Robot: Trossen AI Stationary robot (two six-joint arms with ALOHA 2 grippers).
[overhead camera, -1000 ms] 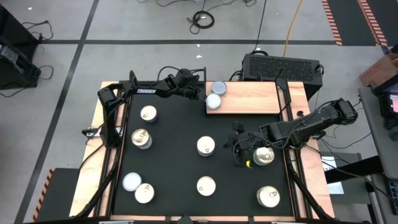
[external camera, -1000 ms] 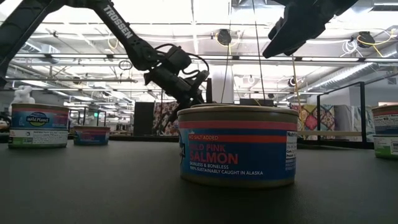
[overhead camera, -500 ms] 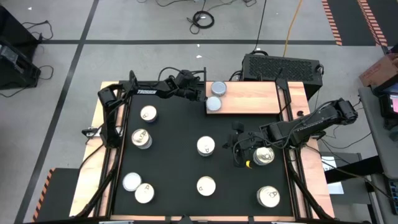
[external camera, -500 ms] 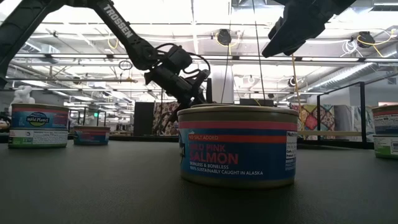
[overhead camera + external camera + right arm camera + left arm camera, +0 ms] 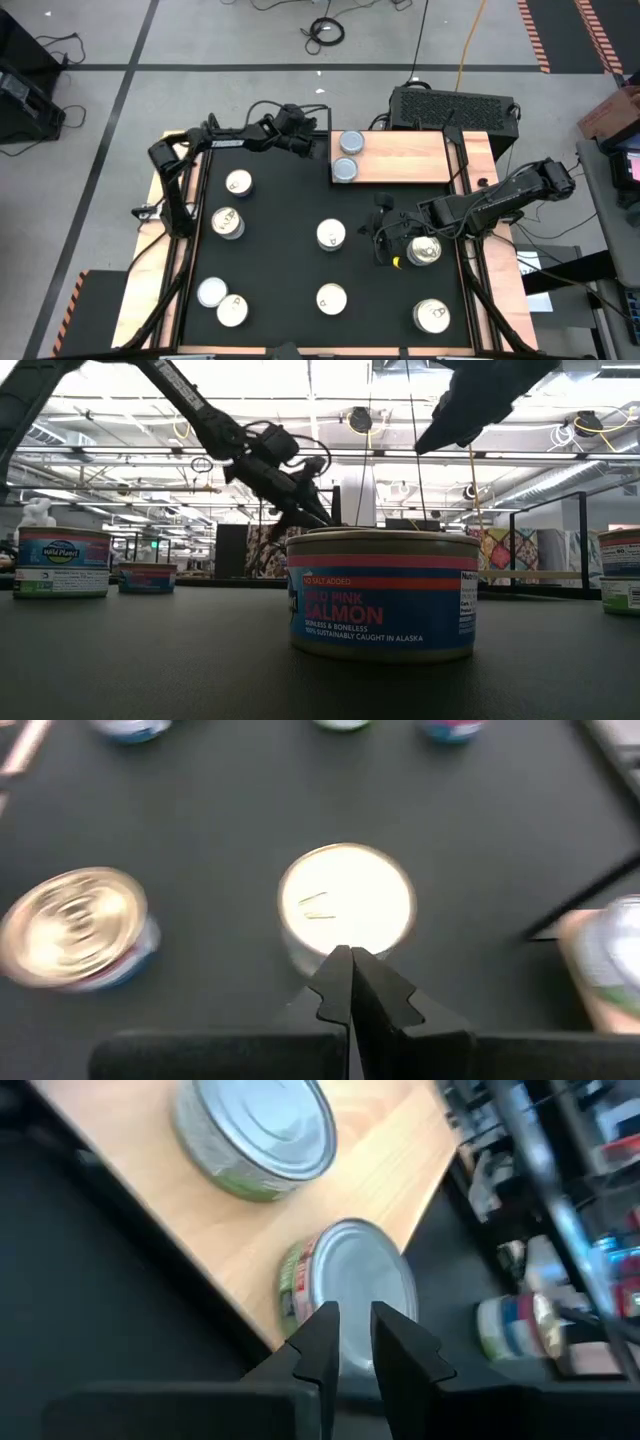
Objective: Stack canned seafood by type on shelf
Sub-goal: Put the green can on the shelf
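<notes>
The shelf [image 5: 405, 158] is a light wooden board at the mat's far right. Two silvery-topped tins [image 5: 351, 144] [image 5: 343, 169] stand flat on its left end; they also show in the left wrist view [image 5: 255, 1135] [image 5: 350, 1285]. My left gripper [image 5: 314, 147] [image 5: 355, 1335] hovers just left of them, narrowly open and holding nothing. My right gripper [image 5: 384, 236] [image 5: 350, 962] is shut above the mat, pointing at a cream-topped tin [image 5: 331, 234] [image 5: 346, 903] without touching it. Another gold-topped tin [image 5: 424, 250] sits under the right arm.
More tins stand on the black mat [image 5: 280, 260]: two at the left [image 5: 238, 182] [image 5: 228, 222], two at the near left [image 5: 211, 292] [image 5: 232, 311], one near the middle [image 5: 331, 298], one at the near right [image 5: 432, 316]. A salmon tin [image 5: 382, 595] fills the low view. The shelf's right part is bare wood.
My left gripper has risen and drawn back a little from the shelf's left end toward the table's left. The nearer silvery tin has shifted a little toward the shelf's front edge; the other has stayed where it was. My right arm has kept still.
</notes>
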